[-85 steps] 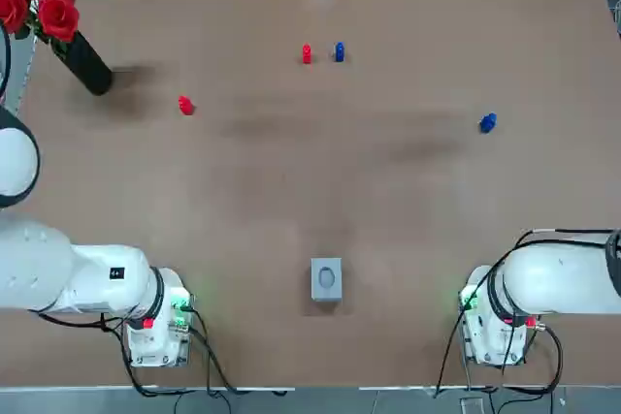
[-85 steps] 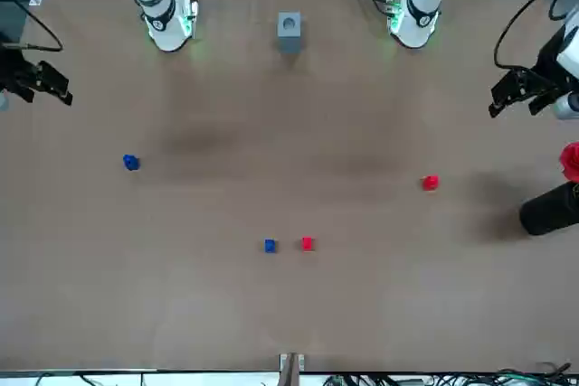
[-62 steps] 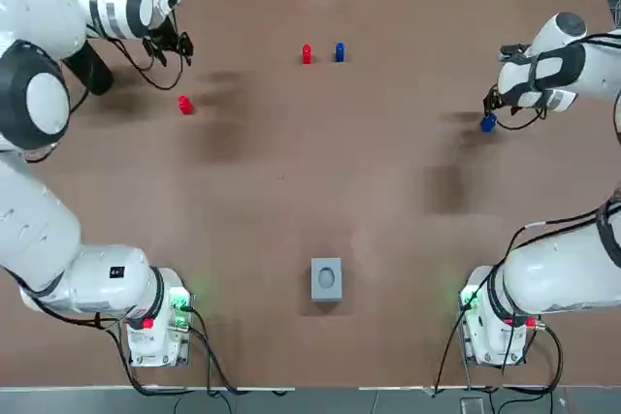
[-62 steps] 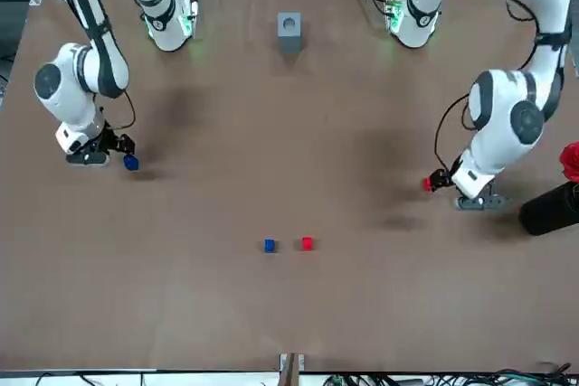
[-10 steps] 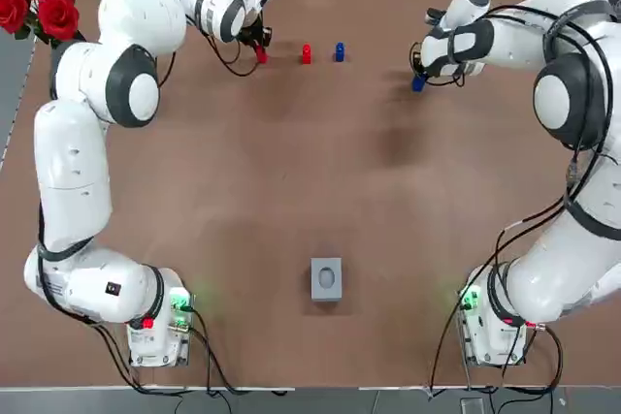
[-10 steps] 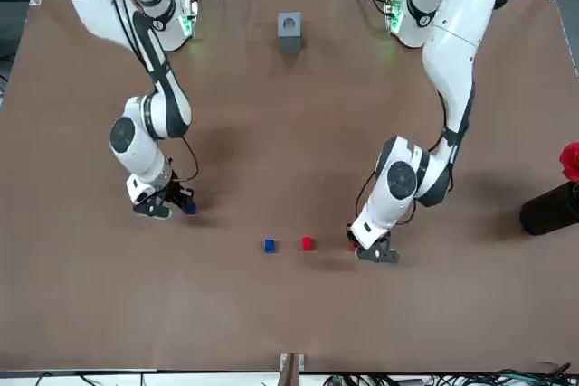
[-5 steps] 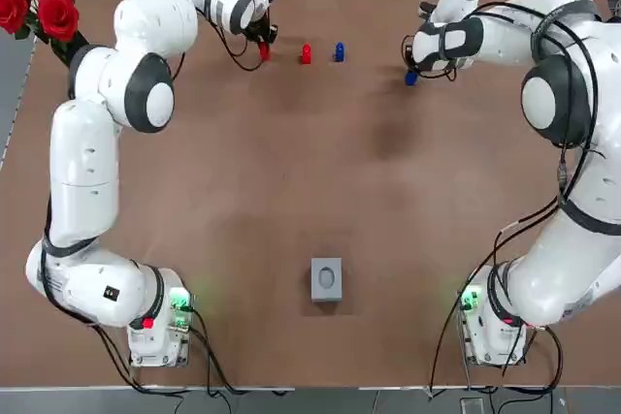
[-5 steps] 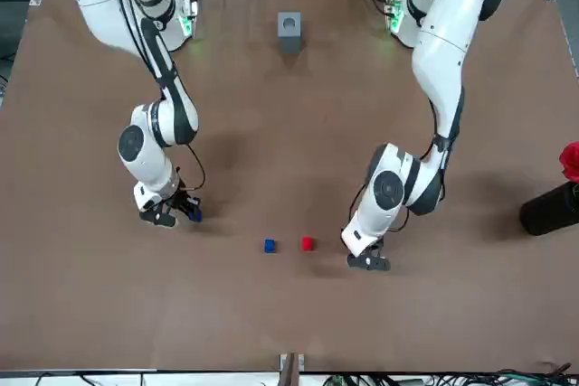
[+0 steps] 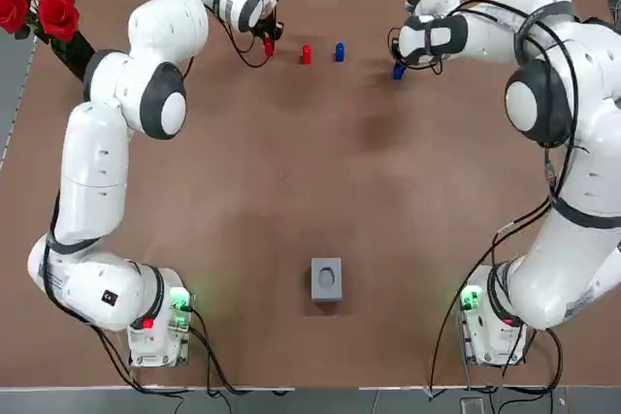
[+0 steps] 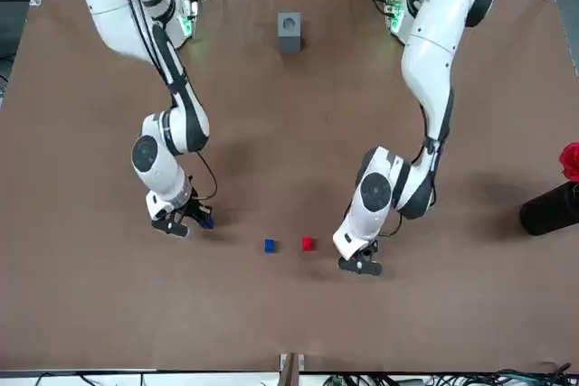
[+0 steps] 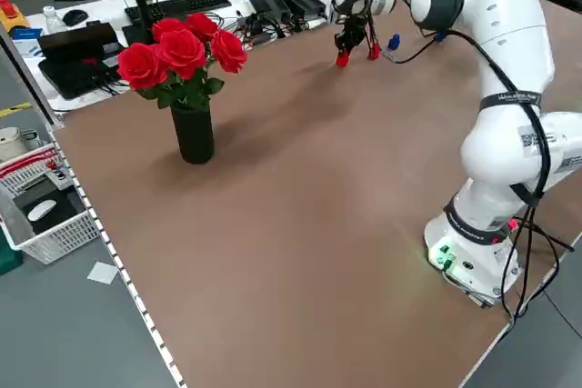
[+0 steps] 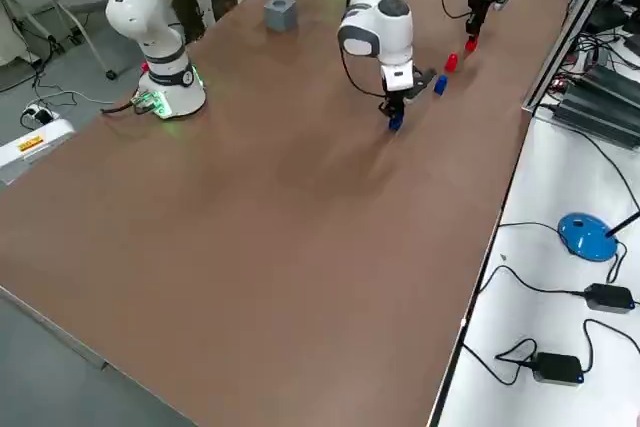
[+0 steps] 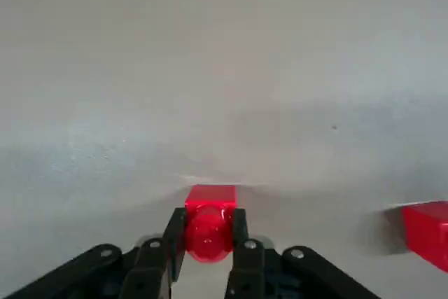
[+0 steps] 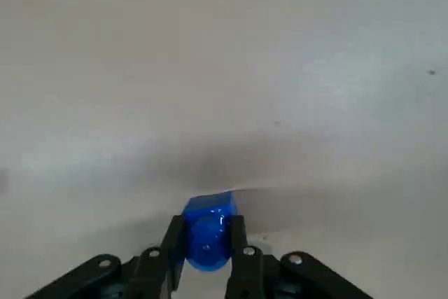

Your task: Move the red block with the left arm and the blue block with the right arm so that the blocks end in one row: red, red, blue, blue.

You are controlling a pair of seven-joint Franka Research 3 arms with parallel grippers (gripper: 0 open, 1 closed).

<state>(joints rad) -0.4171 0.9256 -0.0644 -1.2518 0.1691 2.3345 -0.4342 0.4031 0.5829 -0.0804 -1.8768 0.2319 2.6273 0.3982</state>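
Observation:
My left gripper [image 9: 269,44] is shut on a red block [image 13: 210,223] at the far side of the table, just left of the standing red block [image 9: 306,53]. That second red block [image 13: 425,232] also shows at the edge of the left wrist view. The standing blue block [image 9: 339,50] sits right beside the standing red one. My right gripper [image 9: 398,69] is shut on the other blue block [image 14: 207,232], to the right of the pair and slightly nearer the bases. Both held blocks are low, close to the tabletop.
A black vase of red roses [image 9: 70,41] stands at the far left corner. A small grey cube [image 9: 326,278] sits mid-table near the arms' bases. Cables, keyboards and boxes [image 11: 273,2] lie beyond the far edge.
Both arms left their parked poses and took hold of the outlying blocks. Over the last second the left gripper carried its red block right and the right gripper carried its blue block left, toward the central pair.

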